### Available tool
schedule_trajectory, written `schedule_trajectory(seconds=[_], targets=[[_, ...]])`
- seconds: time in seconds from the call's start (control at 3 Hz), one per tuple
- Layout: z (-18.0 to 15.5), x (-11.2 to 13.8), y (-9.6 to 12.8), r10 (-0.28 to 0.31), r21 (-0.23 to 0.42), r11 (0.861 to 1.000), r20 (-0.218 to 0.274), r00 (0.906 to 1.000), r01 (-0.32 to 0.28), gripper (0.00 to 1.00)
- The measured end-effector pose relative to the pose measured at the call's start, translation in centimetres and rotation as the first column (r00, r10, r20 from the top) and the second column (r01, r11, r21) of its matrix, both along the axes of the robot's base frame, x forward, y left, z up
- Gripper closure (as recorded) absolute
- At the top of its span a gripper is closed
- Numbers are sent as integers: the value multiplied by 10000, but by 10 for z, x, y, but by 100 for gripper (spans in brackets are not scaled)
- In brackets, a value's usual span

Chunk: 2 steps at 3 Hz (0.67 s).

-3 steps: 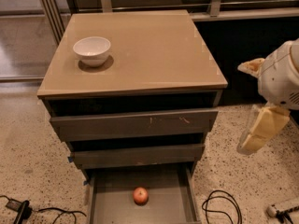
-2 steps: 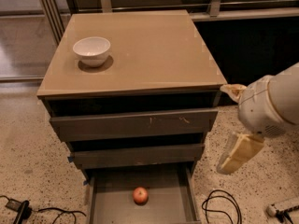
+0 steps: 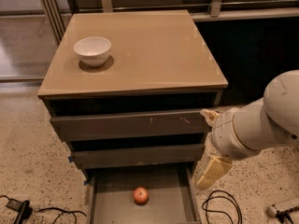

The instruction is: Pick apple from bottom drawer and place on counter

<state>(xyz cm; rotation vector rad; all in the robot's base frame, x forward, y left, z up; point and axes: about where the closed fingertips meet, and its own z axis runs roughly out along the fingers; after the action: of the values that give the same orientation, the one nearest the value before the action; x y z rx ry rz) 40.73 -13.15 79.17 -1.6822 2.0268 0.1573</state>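
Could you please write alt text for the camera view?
A small red apple lies in the open bottom drawer of a dark cabinet, with the robot's gripper hovering right of the drawer. A white bowl sits on the tan counter.

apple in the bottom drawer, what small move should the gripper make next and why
Probably swing the gripper across the drawer's side wall to sit over the apple. The gripper hangs outside the right wall of the open bottom drawer, apart from the apple, which lies alone near the middle of the drawer floor, so it likely needs lining up above it before any grasp.
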Motion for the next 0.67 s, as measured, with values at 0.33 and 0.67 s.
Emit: schedule_trajectory(seconds=[0.33,0.67], targets=[[-7,-2,4,-13,115,9999,-113,9999,14,0],[-49,-2,24,41,260,9997,-526,9986,-27,0]])
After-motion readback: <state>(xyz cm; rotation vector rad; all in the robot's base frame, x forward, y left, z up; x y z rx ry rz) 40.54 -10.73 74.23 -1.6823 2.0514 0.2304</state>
